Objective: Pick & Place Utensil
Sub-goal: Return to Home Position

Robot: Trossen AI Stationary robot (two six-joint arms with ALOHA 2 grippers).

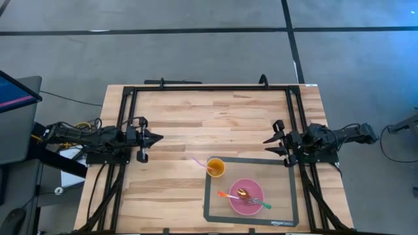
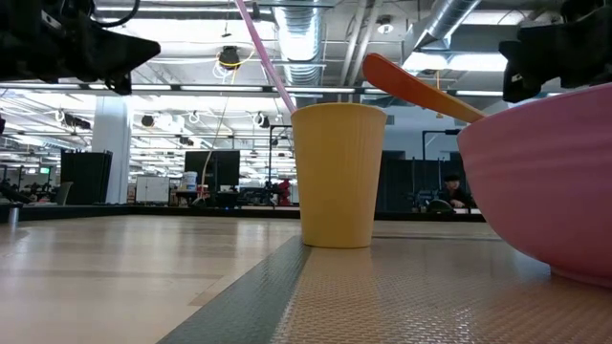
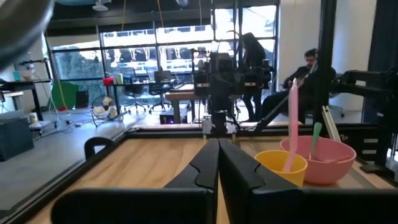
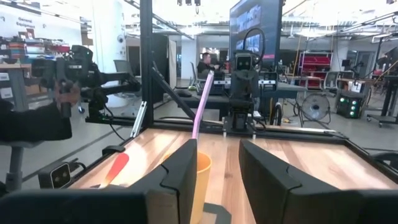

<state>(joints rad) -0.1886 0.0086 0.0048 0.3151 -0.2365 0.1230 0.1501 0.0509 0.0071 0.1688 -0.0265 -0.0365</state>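
Cup (image 1: 216,168) stands upright on the mat (image 1: 284,183) corner toward the left arm. The straw (image 1: 197,162) is in it, leaning out over the rim on that side. Bowl (image 1: 256,189) is just beside it. Left gripper (image 1: 157,138) is clenched on nothing and right gripper (image 1: 268,140) is released and empty, each at its table side and well apart from the cup. My worry is that the straw overhangs a lot. If I jolt the table parking the arms, it could tip the light cup or flick out.
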